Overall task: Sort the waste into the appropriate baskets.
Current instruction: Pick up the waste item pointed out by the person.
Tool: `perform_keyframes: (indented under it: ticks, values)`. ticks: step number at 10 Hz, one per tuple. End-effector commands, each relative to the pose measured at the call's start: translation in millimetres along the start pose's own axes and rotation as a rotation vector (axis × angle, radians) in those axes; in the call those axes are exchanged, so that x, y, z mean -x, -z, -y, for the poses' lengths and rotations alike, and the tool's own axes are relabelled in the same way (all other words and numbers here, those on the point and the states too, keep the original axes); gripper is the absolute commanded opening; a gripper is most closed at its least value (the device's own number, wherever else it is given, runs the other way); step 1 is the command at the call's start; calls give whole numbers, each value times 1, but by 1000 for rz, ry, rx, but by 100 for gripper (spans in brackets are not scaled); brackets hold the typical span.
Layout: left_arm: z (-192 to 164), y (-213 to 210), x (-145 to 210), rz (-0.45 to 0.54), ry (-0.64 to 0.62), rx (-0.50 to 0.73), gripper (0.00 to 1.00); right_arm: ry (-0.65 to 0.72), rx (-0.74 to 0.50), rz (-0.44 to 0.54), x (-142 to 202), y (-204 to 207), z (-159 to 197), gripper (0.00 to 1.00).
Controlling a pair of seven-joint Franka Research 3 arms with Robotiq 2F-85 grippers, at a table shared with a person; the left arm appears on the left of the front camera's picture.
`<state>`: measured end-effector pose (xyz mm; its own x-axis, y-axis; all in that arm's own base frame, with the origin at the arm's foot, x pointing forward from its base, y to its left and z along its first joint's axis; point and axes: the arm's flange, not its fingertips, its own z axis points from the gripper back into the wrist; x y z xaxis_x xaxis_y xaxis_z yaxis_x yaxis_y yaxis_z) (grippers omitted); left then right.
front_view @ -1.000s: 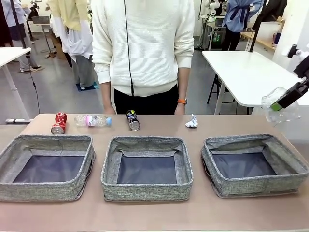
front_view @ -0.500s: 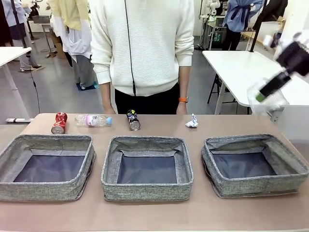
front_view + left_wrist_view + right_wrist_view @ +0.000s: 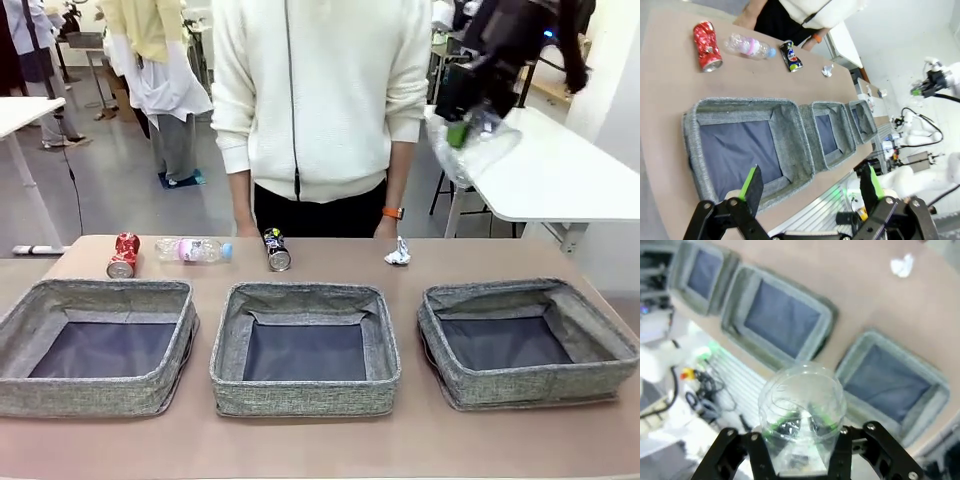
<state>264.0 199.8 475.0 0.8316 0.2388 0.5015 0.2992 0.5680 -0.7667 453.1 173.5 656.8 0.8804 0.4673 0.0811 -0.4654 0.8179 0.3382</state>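
Three baskets (image 3: 300,395) sat empty; right gripper (image 3: 462,125) clamped a clear plastic (image 3: 485,155) cup high at far right, likely clearing their walls; left gripper (image 3: 810,182) gaped.

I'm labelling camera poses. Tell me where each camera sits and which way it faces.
Front: fixed at the robot's table edge, facing the person across three baskets; right jaws raised upper right.
Left wrist: near the left basket, looking obliquely along the baskets; open left jaws at bottom.
Right wrist: high above, looking down; right jaws shut on a clear plastic cup.
All share the white paper wad.
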Motion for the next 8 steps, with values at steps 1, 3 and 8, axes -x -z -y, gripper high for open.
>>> perform_keyframes:
  ticks: [1, 3, 8]
  values:
    - [2, 0, -2, 16, 20, 16, 100, 144, 75, -21, -37, -20, -58, 16]
    - [2, 0, -2, 16, 20, 16, 100, 287, 131, -85, -71, -7, -146, 16]
    - [2, 0, -2, 16, 20, 16, 100, 208, 328, -151, -97, 9, -240, 16]
